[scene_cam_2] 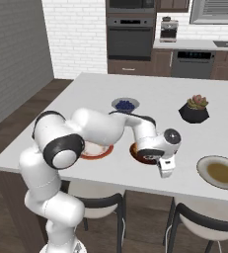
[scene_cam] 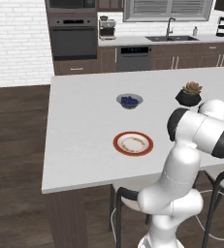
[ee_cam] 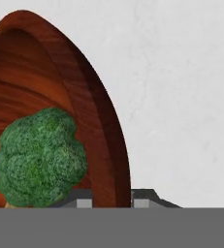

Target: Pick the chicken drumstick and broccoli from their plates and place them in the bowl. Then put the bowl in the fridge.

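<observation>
The reddish-brown wooden bowl [ee_cam: 60, 97] lies on the white counter, and the green broccoli [ee_cam: 40, 157] rests inside it. My gripper [ee_cam: 113, 197] is shut on the bowl's near rim, one fingertip inside the wall and one outside. A thin tan sliver under the broccoli may be the chicken drumstick; otherwise it is hidden. From the right base view the bowl [scene_cam_2: 139, 154] is half covered by my hand, with the gripper [scene_cam_2: 152, 157] at its edge. The red-rimmed plate [scene_cam: 133, 144] holds nothing; the beige plate [scene_cam_2: 220, 171] sits at the right. The fridge is out of view.
A small grey bowl of blueberries [scene_cam_2: 125, 105] and a potted succulent [scene_cam_2: 194, 108] stand farther back on the counter. Black stools [scene_cam_2: 100, 202] are tucked under the near counter edge. A dark built-in oven [scene_cam: 73, 36] lines the far wall.
</observation>
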{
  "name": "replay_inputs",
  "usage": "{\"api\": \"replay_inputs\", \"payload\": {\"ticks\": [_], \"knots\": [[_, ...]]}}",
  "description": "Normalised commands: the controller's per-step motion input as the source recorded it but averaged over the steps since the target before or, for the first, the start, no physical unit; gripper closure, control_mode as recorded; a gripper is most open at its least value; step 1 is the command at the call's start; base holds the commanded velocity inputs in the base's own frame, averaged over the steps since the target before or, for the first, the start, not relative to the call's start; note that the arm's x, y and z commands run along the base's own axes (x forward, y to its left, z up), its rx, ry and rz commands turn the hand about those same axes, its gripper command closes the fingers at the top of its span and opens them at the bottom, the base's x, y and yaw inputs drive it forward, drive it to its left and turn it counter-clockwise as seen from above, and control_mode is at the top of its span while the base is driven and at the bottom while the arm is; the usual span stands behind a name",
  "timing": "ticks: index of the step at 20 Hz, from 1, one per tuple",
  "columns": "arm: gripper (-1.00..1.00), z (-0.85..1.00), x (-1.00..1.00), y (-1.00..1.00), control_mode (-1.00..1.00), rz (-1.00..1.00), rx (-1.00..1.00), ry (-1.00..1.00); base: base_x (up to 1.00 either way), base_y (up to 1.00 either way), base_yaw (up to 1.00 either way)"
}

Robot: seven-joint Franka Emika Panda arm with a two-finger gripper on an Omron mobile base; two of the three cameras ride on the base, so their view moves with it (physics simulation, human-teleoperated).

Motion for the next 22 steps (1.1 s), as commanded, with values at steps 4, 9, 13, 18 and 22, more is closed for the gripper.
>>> {"api": "replay_inputs", "payload": {"ticks": [4, 9, 13, 18, 22], "knots": [[1.00, 0.50, -0.40, 0.06, -1.00, -0.23, 0.00, -0.30, 0.00, 0.00, 0.00], [1.00, 0.99, -0.55, 0.19, -1.00, -0.17, -0.02, -0.07, 0.00, 0.00, 0.00], [1.00, 1.00, -0.68, 0.27, -1.00, -0.14, 0.00, 0.00, 0.00, 0.00, 0.00], [1.00, 0.92, -0.73, 0.38, -1.00, -0.05, 0.00, -0.04, 0.00, 0.00, 0.00], [1.00, 0.45, -0.67, 0.71, -1.00, 0.00, 0.09, -0.10, 0.00, 0.00, 0.00]]}}
